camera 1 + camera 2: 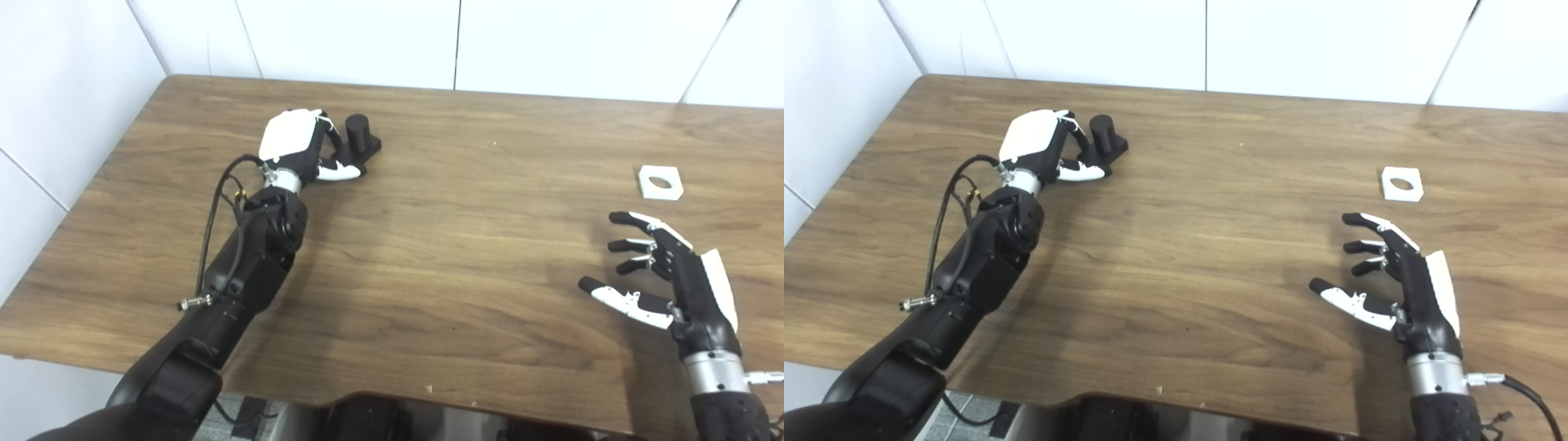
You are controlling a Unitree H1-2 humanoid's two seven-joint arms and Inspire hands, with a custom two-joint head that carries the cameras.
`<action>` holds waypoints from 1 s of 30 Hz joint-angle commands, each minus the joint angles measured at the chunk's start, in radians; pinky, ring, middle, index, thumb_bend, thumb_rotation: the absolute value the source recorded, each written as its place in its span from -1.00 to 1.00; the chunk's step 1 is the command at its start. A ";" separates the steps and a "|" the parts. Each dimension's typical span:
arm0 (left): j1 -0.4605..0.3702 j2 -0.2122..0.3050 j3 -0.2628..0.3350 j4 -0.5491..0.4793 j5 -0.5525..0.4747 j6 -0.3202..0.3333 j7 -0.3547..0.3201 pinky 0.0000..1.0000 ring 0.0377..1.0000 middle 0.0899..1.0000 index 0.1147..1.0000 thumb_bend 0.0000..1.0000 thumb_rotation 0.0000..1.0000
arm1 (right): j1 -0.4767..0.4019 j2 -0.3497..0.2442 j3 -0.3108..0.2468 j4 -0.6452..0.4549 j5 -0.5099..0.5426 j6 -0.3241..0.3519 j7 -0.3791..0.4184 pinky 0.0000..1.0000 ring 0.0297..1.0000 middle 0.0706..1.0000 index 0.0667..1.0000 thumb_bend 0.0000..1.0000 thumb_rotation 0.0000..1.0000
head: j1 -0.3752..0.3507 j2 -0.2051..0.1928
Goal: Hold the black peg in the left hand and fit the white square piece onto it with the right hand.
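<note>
left eye view: your left hand [294, 147] sits at ten o'clock on the tabletop [429, 245], fingers curled about the black peg [358, 139]'s base; a firm clamp i cannot tell. right eye view: your right hand [1396, 282] hovers at four o'clock, fingers apart, empty. the white square piece [1402, 184] lies untouched at two o'clock. fitting remains.

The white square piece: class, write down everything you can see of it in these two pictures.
The white square piece is a flat, matte, plastic-looking tile with slightly cut corners and a round hole through its middle, where the wood shows. It lies flat on the brown wooden table, at the right, toward the far side. Nothing touches it but the table. The right hand is open nearer the robot, fingers spread and pointing left, with bare table between them.
</note>
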 commanded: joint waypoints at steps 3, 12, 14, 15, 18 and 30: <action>-0.030 0.023 -0.009 0.033 -0.003 -0.005 0.008 0.87 0.85 0.77 0.02 0.36 -0.25 | -0.006 0.012 -0.003 -0.043 0.007 -0.035 -0.019 0.00 0.30 0.61 0.44 0.17 -0.91 | -0.005 0.002; -0.044 0.024 -0.035 0.078 -0.020 -0.012 0.001 0.81 0.86 0.79 0.13 0.38 -0.12 | 0.010 0.016 -0.005 -0.049 0.015 -0.037 -0.026 0.00 0.29 0.61 0.42 0.16 -0.88 | -0.016 0.010; -0.047 0.024 -0.041 0.086 -0.022 -0.010 0.001 0.81 0.86 0.80 0.14 0.38 -0.10 | 0.012 0.018 -0.006 -0.053 0.013 -0.035 -0.027 0.00 0.29 0.61 0.41 0.16 -0.88 | -0.018 0.012; -0.049 0.023 -0.044 0.091 -0.025 -0.012 0.002 0.81 0.86 0.80 0.14 0.39 -0.10 | 0.013 0.019 -0.006 -0.054 0.014 -0.036 -0.028 -0.01 0.28 0.61 0.40 0.16 -0.90 | -0.018 0.012; -0.051 0.023 -0.050 0.100 -0.040 -0.025 0.002 0.82 0.87 0.80 0.12 0.38 -0.13 | 0.016 0.022 -0.009 -0.060 0.019 -0.033 -0.028 -0.01 0.28 0.61 0.39 0.16 -0.97 | -0.018 0.013; -0.051 0.017 -0.068 0.124 -0.066 -0.053 0.027 0.82 0.83 0.73 -0.16 0.02 -0.85 | 0.024 0.019 -0.012 -0.059 0.025 -0.037 -0.032 -0.02 0.28 0.62 0.38 0.14 -0.92 | -0.024 0.017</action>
